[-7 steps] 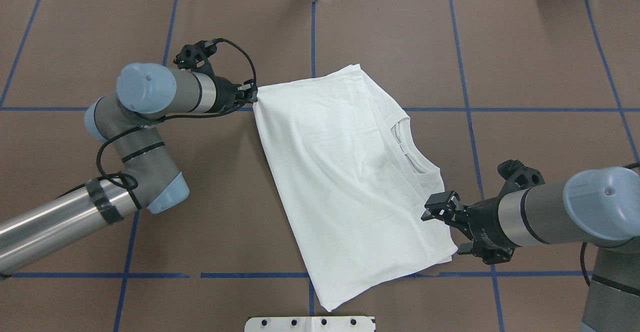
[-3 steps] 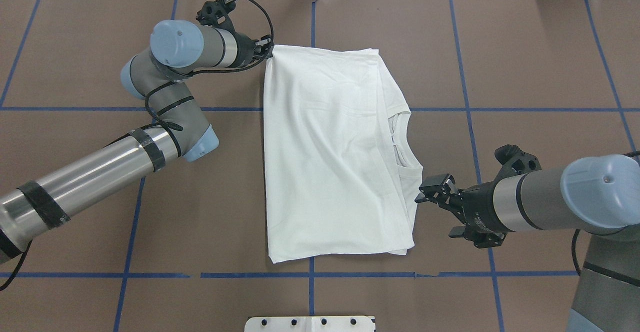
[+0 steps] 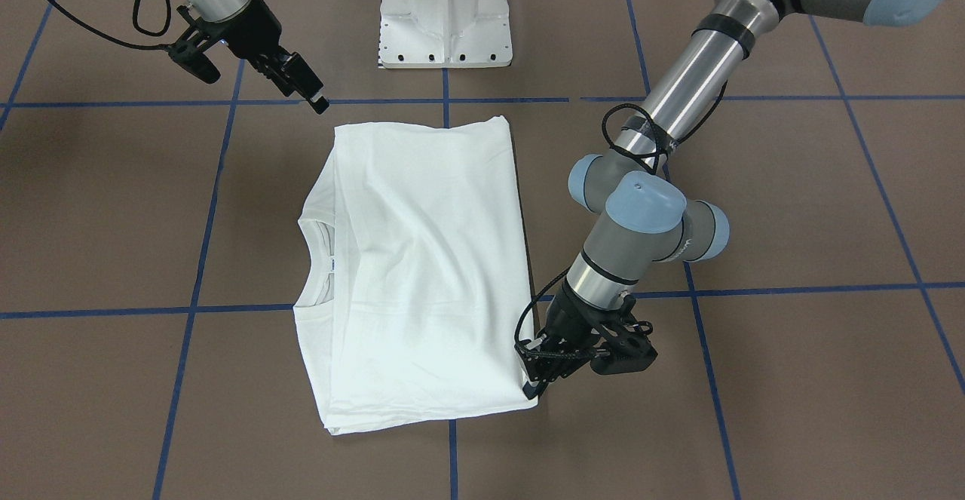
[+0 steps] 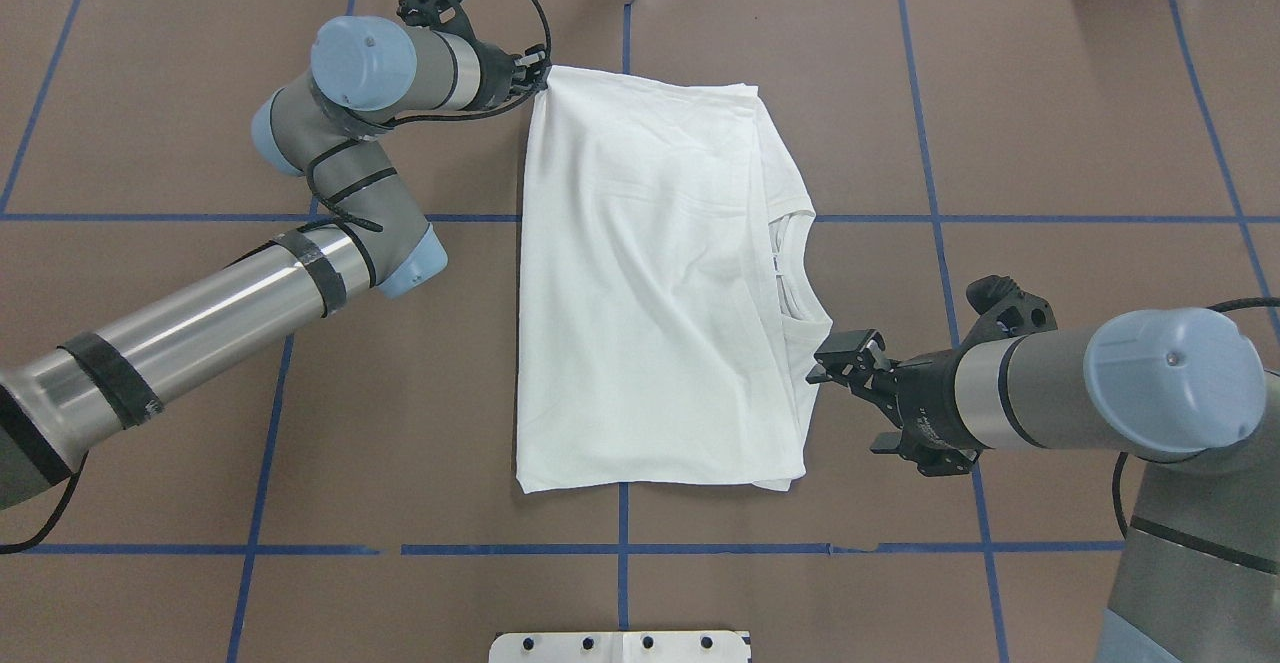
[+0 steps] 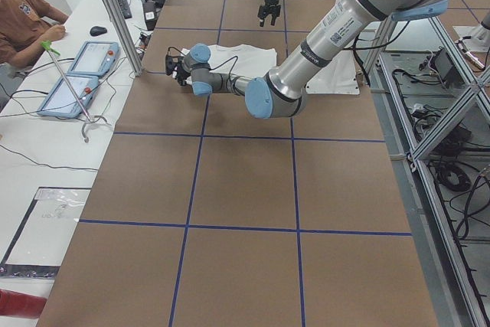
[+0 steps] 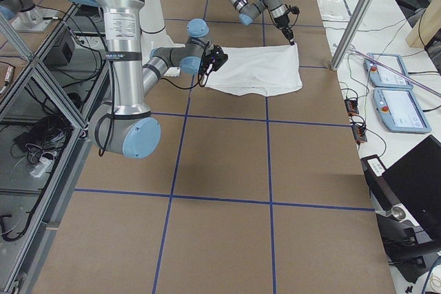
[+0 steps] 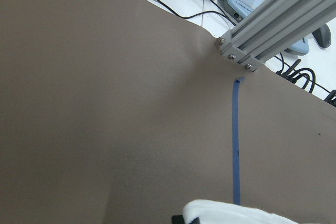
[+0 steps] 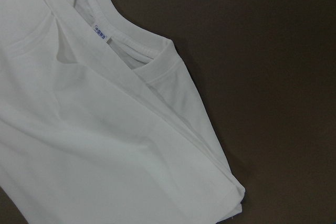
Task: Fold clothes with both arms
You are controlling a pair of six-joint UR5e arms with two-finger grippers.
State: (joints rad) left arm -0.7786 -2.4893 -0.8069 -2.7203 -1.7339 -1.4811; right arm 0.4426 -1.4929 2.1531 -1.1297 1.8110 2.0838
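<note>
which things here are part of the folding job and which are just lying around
Job in hand:
white T-shirt
left gripper, shut on the shirt's far corner
right gripper, open beside the collar side

Lying about:
white pedestal base
control tablets on the side bench
black laptop

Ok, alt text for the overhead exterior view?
A folded white shirt lies flat on a brown table with a blue grid. The left end effector pinches its far left corner; the right end effector is open just off its right edge, near the collar.
</note>
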